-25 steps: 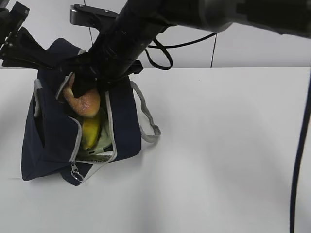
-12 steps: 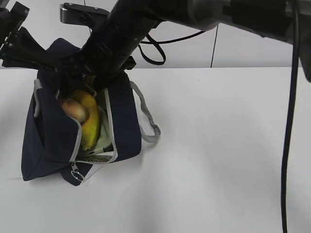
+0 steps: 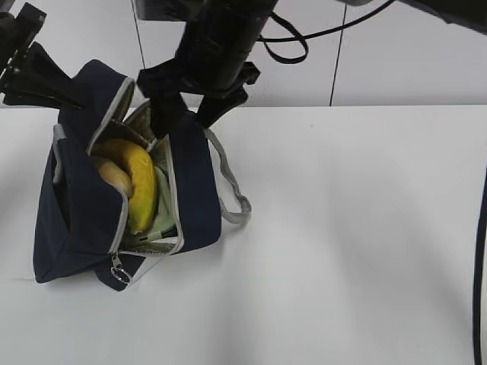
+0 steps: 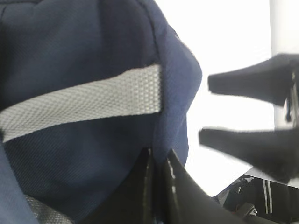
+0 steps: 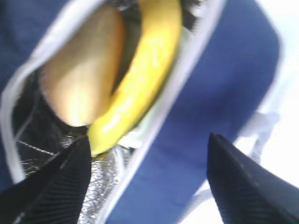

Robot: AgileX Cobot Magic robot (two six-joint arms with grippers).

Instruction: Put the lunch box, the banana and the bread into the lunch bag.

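In the navy-blue fabric lunch bag (image 3: 190,190) on the white desk (image 3: 358,251), the curved yellow banana (image 3: 139,186) lay lengthwise beside the golden-brown bread roll (image 5: 81,88). The right gripper (image 3: 186,114), jaws wide and empty, hovered above the bag's far end. The left gripper (image 4: 159,186), jaws pinched together, held the bag's fabric.

Bag (image 4: 84,46): matt navy woven cloth; strap (image 4: 84,100): coarse grey webbing; lining (image 5: 100,179): crinkled shiny foil. Banana (image 5: 145,74): smooth, slightly glossy skin. Bread (image 5: 81,79): matt crust. Table (image 3: 342,228): smooth, matt white.
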